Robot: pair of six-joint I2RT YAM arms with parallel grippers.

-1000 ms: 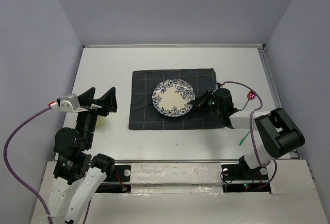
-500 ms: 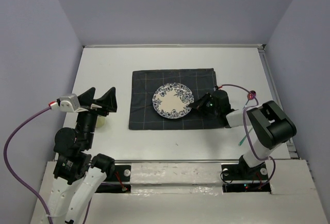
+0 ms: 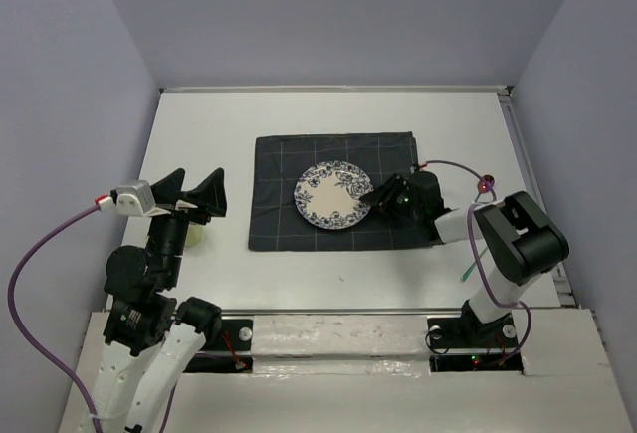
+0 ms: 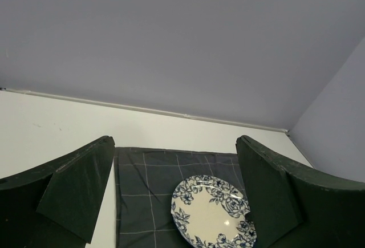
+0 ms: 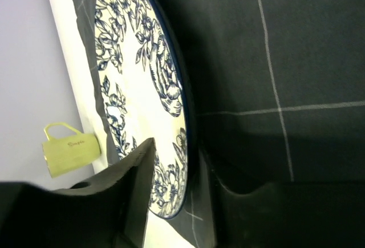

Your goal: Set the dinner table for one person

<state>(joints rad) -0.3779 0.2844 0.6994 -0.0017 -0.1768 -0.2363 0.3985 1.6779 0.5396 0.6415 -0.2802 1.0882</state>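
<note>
A blue-flowered white plate lies flat on the dark grey checked placemat in the middle of the white dinner table. My right gripper is low at the plate's right rim. In the right wrist view its fingers straddle that rim, one above the plate and one beneath on the cloth, with a narrow gap showing. My left gripper is raised over the table's left side, open and empty. Its view looks between the fingers at the plate.
A pale yellow-green mug lies on the table under the left arm, left of the placemat; it also shows in the right wrist view. A thin green item lies by the right arm's base. Walls enclose the table.
The plate came down from a slightly raised, tilted hold onto the placemat. My right gripper stays at its rim with the wrist shifted a little. The left arm has not moved.
</note>
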